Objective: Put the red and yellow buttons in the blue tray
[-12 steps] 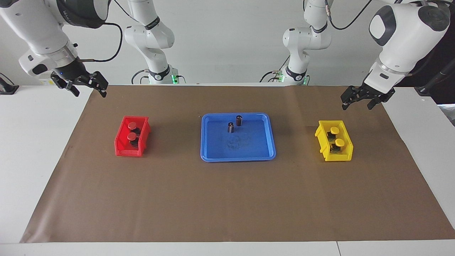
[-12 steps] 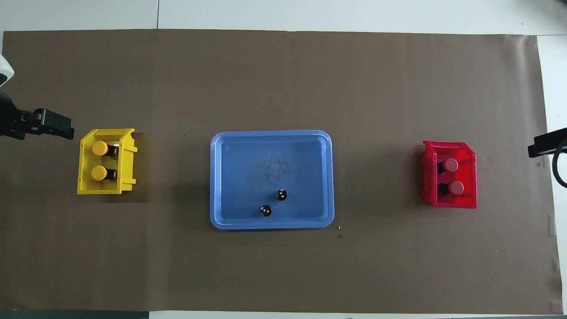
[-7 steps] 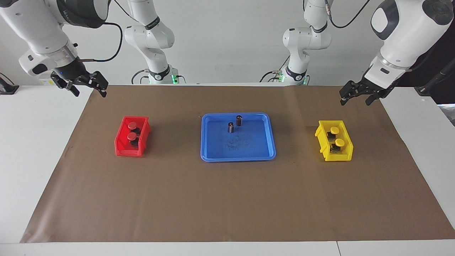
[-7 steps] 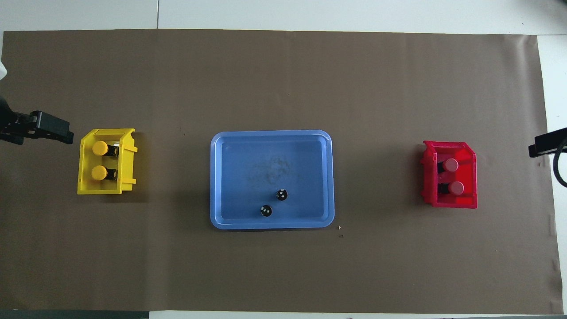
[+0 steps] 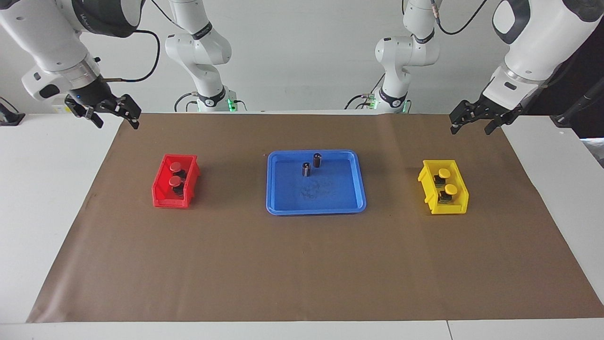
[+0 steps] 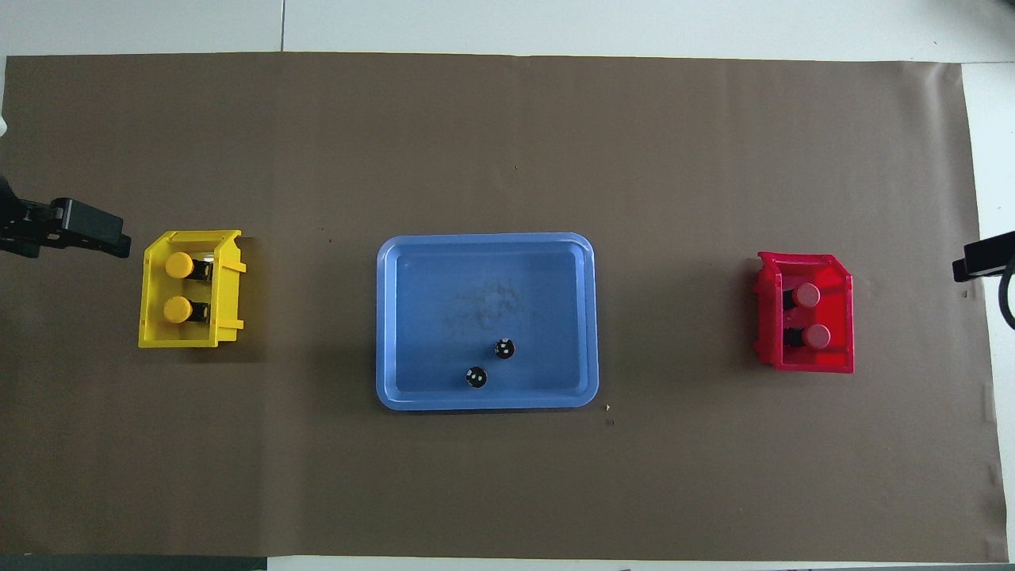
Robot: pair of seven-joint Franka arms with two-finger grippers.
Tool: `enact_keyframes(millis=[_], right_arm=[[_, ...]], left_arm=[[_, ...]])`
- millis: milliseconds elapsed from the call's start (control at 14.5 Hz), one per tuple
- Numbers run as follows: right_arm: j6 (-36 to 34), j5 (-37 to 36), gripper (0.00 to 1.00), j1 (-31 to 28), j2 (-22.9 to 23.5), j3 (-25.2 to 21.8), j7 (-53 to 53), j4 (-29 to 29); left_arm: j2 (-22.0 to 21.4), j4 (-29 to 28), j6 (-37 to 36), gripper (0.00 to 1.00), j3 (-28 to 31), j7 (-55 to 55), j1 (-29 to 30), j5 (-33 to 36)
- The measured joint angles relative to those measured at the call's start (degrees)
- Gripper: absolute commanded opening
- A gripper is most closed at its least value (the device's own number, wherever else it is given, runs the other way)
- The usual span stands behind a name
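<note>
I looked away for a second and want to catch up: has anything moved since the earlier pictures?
Only the arms. The left claw has lifted higher, near the yellow bin, still open and empty. The right claw has risen slightly near the red bin, also open and empty. The red buttons, yellow buttons, blue tray and its two dark cylinders have stayed put.

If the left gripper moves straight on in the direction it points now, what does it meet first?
Probably the yellow bin or the buttons in it. The open left gripper points down, tilted slightly, roughly over that bin; depth is uncertain.
</note>
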Motion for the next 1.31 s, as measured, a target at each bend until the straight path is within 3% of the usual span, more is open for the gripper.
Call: enact_keyframes(millis=[275, 620, 1308], right_arm=[[7.09, 0.00, 0.98, 1.07, 0.13, 0.54, -0.40, -4.53], [20.60, 0.10, 0.79, 3.58, 3.61, 0.73, -0.40, -15.28], [33.33, 1.52, 0.76, 5.10, 5.15, 0.74, -0.38, -24.47]], left_arm=[[0.00, 0.00, -0.11, 1.00, 0.02, 0.00, -0.14, -0.01], [0.00, 0.00, -0.15, 1.00, 0.10, 0.00, -0.14, -0.01], [-0.16, 0.00, -1.14, 1.00, 0.63, 0.00, 0.18, -0.01]])
